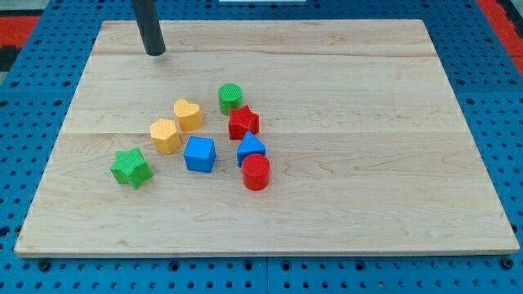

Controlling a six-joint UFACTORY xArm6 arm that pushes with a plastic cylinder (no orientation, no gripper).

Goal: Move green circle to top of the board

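Note:
The green circle [230, 97] stands near the board's middle, touching the red star [243, 122] just below it. My tip [155, 53] rests on the wooden board [368, 98] near the top left, well up and to the left of the green circle, touching no block.
A yellow heart [188, 114] and a yellow hexagon [164, 135] lie left of the green circle. A blue cube [199, 153], a blue triangle [251, 148] and a red cylinder [256, 172] lie below it. A green star [131, 167] sits at the left.

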